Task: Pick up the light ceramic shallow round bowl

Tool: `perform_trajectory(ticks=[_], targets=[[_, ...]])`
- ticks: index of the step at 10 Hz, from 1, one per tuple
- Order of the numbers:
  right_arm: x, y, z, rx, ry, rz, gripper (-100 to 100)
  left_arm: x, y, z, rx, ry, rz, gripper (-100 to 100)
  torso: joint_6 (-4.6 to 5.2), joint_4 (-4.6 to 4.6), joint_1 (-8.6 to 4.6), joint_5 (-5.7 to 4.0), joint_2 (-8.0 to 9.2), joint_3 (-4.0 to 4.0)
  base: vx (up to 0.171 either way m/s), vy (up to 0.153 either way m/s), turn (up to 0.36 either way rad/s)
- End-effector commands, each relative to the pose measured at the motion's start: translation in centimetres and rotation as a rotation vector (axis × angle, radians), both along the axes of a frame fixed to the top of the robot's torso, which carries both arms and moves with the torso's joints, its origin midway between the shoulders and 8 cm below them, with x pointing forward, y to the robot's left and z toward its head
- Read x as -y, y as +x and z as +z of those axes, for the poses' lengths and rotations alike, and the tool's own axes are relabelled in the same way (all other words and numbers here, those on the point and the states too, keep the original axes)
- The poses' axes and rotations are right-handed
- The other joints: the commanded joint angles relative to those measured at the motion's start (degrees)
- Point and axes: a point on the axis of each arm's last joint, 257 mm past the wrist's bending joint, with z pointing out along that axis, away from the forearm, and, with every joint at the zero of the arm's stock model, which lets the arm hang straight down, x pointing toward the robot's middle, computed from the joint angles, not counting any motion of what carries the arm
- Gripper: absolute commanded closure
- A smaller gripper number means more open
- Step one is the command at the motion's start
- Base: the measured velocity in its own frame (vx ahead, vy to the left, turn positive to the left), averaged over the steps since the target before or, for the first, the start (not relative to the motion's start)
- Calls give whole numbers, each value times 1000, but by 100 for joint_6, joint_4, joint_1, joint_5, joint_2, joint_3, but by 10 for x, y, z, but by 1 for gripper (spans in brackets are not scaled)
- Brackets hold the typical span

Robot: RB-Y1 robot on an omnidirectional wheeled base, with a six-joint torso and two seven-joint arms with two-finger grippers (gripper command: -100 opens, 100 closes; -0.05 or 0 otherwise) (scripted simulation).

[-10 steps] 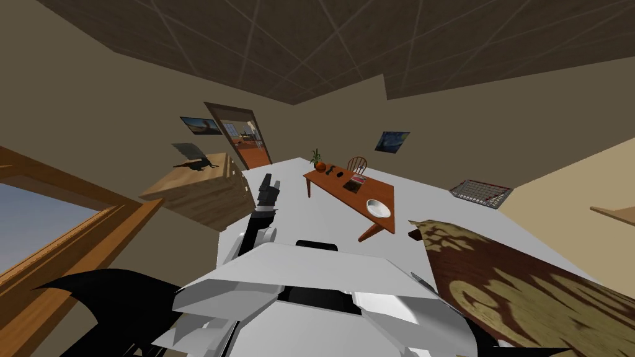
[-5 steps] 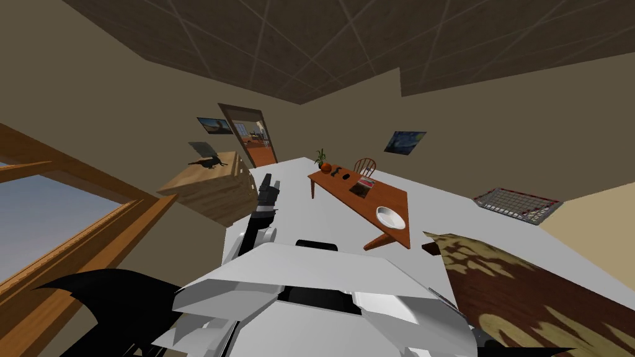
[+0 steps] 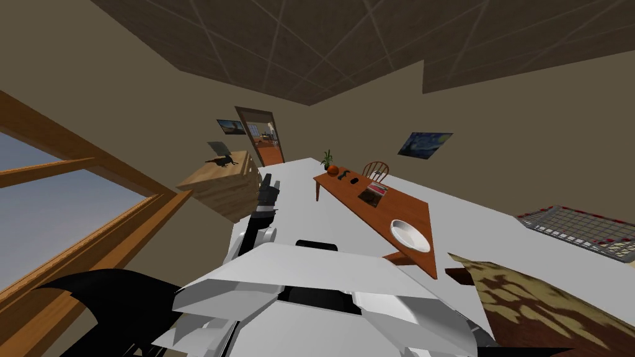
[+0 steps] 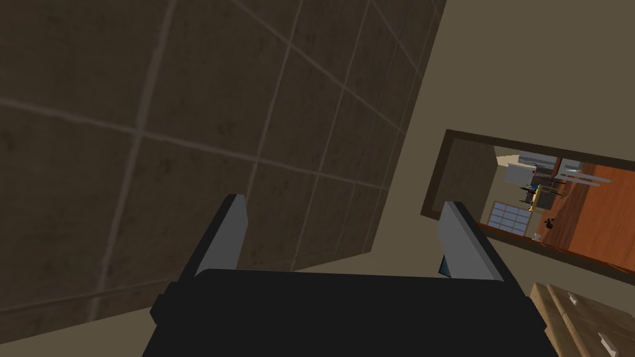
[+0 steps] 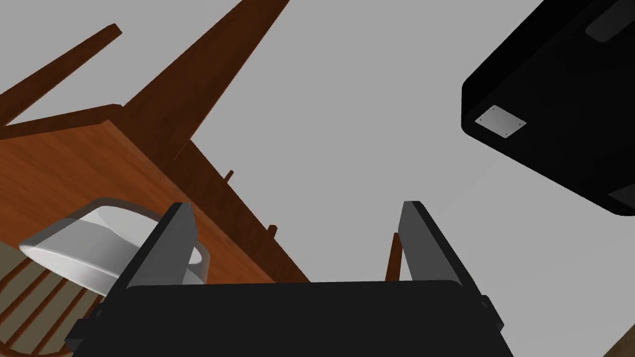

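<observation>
Bowl [image 5: 80, 248] sits on table [image 5: 56, 167] — partly hidden (behind right gripper [image 5: 296, 214]).

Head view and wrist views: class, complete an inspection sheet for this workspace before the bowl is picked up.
Surface: brown wooden table, bare around the bowl.
Job's things: white shallow bowl upright near the table's near end, untouched.
Clutter: potted plant and book toward the far end.
End effectors: left end effector open, raised; right end effector open, empty, bowl off to one side.
Cables: nothing seen.
Surroundings: chair, dresser, patterned rug, doorway.
</observation>
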Motion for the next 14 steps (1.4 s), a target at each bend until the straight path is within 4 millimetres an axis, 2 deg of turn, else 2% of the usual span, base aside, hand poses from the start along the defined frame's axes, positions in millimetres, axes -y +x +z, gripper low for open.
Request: perform_trajectory(ticks=[1, 2, 3, 4, 5, 6, 7, 8, 10, 12, 14], targets=[[19, -20, 7, -40, -38, -1, -100, 0, 0, 0, 0, 0, 0, 0, 0, 0, 0, 0, 0, 0, 208, -2, 304], [24, -28, 8, -54, -47, -14, -100, 0, 0, 0, 0, 0, 0, 0, -2, -4, -6, -1, -21, -12, 188, 11, 115], [24, -28, 8, -54, -47, -14, -100, 0, 0, 0, 0, 0, 0, 0, 6, -5, 3, -1, -18, -12, 80, 26, -36], [35, -42, 12, -79, -69, -20, -100, 0, 0, 0, 0, 0, 0, 0, 9, 1, 10, 1, 12, 5, 96, 34, 178], [36, -44, 13, -82, -71, -23, -100, 0, 0, 0, 0, 0, 0, 0, 3, 3, 13, 2, 14, 8, 99, 14, 119], [46, -59, 17, -107, -91, -32, -100, 0, 0, 0, 0, 0, 0, 0, 6, 3, 7, 1, 16, 8, 124, -14, 160], [46, -59, 17, -107, -91, -32, -100, 0, 0, 0, 0, 0, 0, 0, 3, 2, -2, 0, 9, 5, 116, -7, 100], [53, -70, 20, -127, -105, -37, -100, 0, 0, 0, 0, 0, 0, 0, 6, 1, 0, -2, 10, 5, 160, -2, 195], [54, -72, 21, -130, -107, -39, -100, 0, 0, 0, 0, 0, 0, 0, 7, -1, 5, 0, 3, 0, 93, 7, 26], [64, -94, 26, -165, -128, -52, -100, 0, 0, 0, 0, 0, 0, 0, 4, 5, 10, 1, 23, 13, 120, 2, 194], [67, -114, 27, -198, -136, -62, -100, 0, 0, 0, 0, 0, 0, 0, 4, -4, -4, -3, -17, -10, 241, -33, 219]])
